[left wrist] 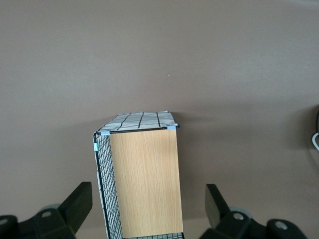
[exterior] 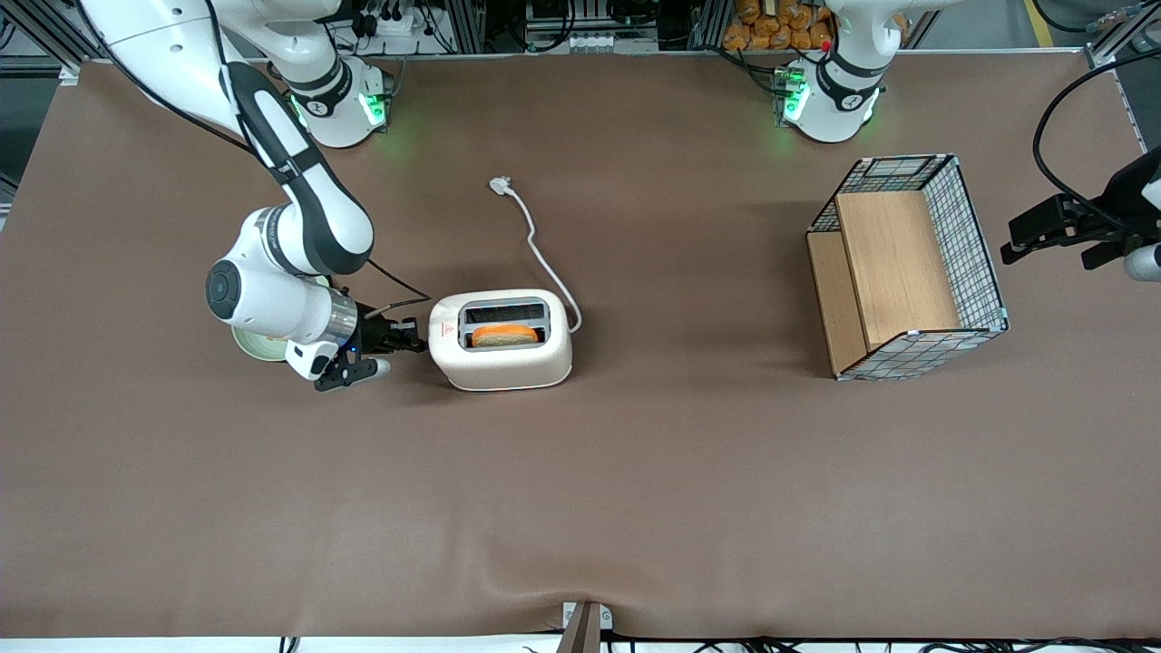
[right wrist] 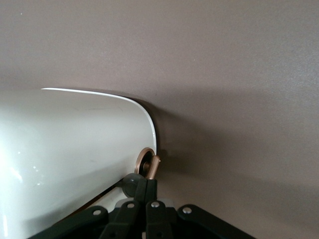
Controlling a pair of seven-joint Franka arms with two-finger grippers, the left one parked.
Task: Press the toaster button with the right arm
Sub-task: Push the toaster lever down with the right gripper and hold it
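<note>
The toaster (exterior: 502, 340) stands on the brown worktop (exterior: 580, 508), toward the working arm's end but near the middle of its length, with its metal-rimmed slot facing up and a piece of orange-brown toast (exterior: 504, 336) in the slot. A red triangle sticker (exterior: 441, 332) marks the top of the toaster's narrow end that faces the right arm (exterior: 290, 227). The toaster button (right wrist: 148, 164) sticks out of that narrow end, showing in the right wrist view as a small round tab with a brownish ring. The gripper (right wrist: 141, 184) is at this end of the toaster, its black fingertips (right wrist: 132, 182) drawn together with no gap between them and lying right at the button, touching or very nearly touching it. In the front view the gripper (exterior: 410, 343) reaches sideways, low over the worktop, up against the toaster's end. A white cord (exterior: 544, 258) runs from the toaster's other end away from the front camera to a white plug (exterior: 500, 186) lying on the worktop. A small round pale-green object (exterior: 257, 345) is partly hidden under the right arm's wrist. Well apart, toward the parked arm's end, lies a wire-mesh basket (exterior: 970, 245) with a wooden insert (exterior: 893, 268).
</note>
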